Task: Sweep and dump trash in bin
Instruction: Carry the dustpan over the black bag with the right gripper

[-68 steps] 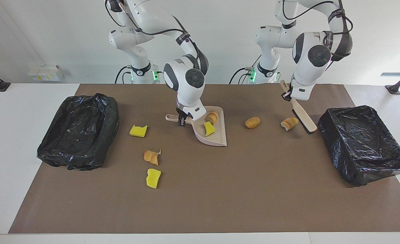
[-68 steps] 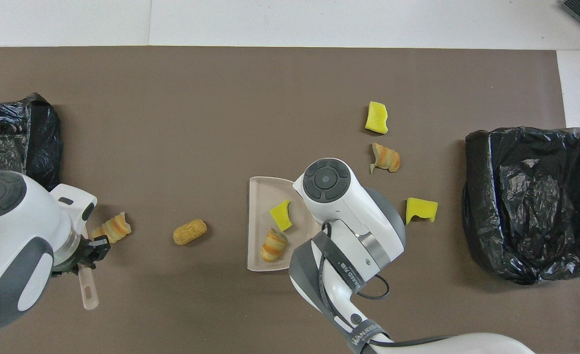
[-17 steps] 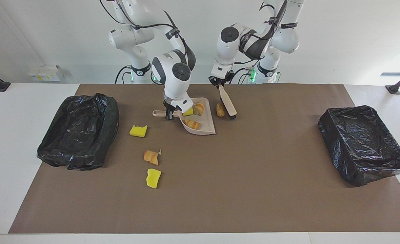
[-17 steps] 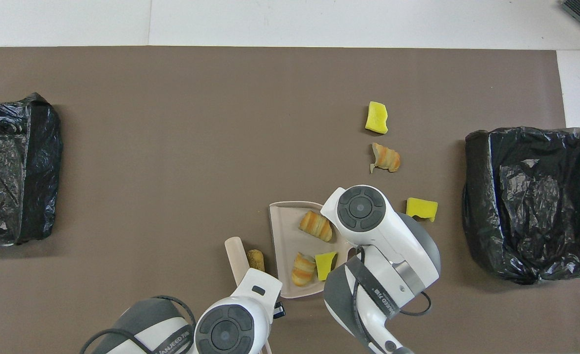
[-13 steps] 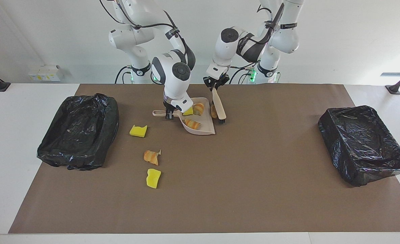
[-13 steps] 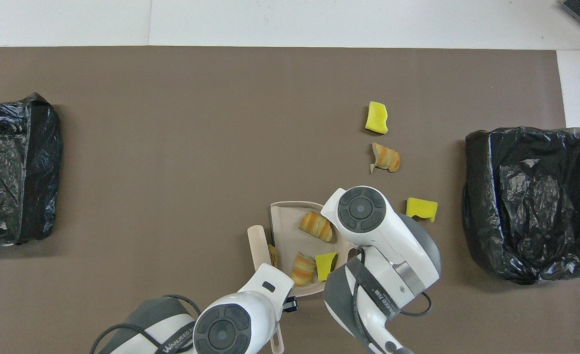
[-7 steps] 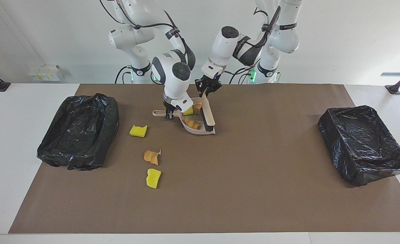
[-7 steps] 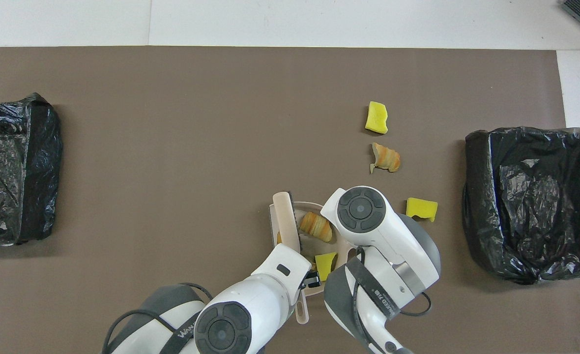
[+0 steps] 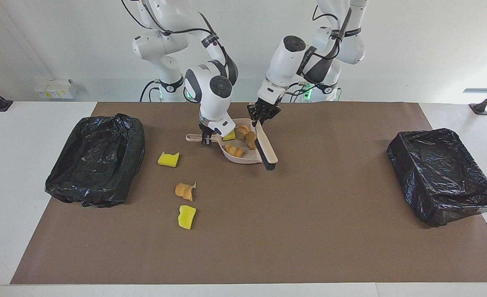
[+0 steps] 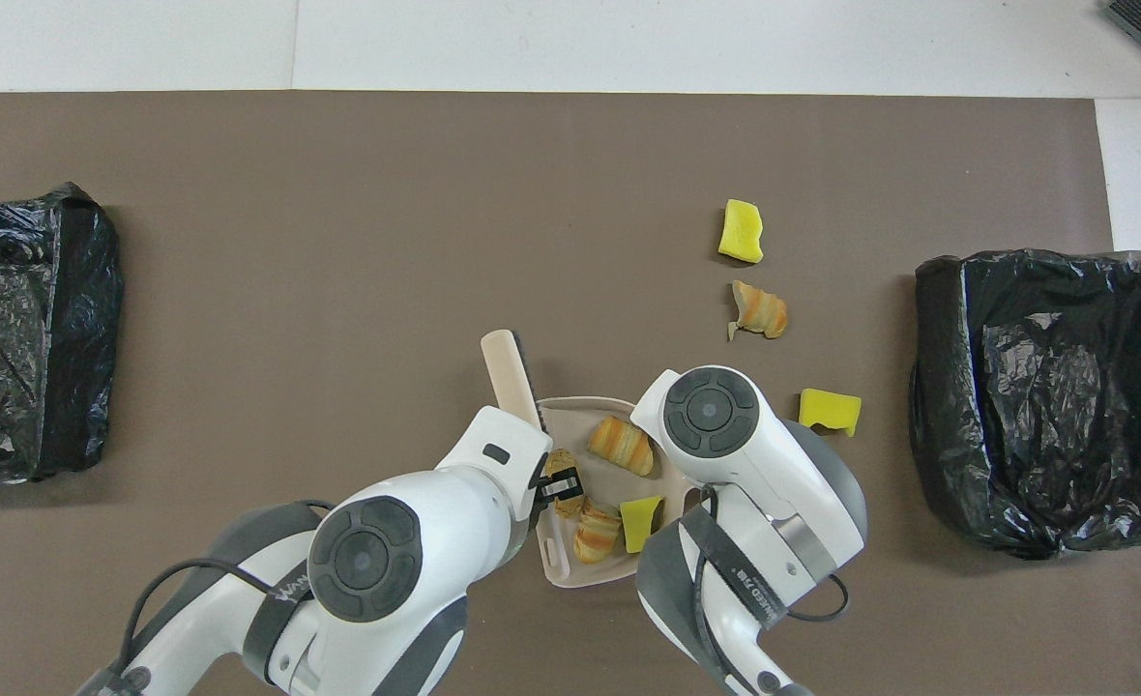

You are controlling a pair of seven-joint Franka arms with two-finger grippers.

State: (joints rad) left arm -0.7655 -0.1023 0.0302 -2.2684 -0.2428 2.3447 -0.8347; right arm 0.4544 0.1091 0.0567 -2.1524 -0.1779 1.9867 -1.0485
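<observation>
My right gripper (image 9: pixel 205 139) is shut on the handle of the beige dustpan (image 9: pixel 249 160), which rests on the mat. The pan (image 10: pixel 585 577) holds a yellow sponge piece (image 9: pixel 228 136) and three bread chunks (image 9: pixel 251 140). My left gripper (image 9: pixel 262 114) is shut on the brush (image 9: pixel 266 150), whose head lies along the pan's open edge toward the left arm's end; it also shows in the overhead view (image 10: pixel 508 370). Two sponge pieces (image 9: pixel 169 159) (image 9: pixel 187 216) and a bread chunk (image 9: pixel 184 190) lie loose on the mat, toward the right arm's end.
A black-lined bin (image 9: pixel 91 197) stands at the right arm's end of the brown mat, another (image 9: pixel 445 214) at the left arm's end. In the overhead view the right arm's wrist (image 10: pixel 711 411) covers the pan's handle.
My left gripper swept the brush over the pan's mouth, pushing the tan chunk in, then drew the brush back to the pan's edge. The dustpan shifted a little.
</observation>
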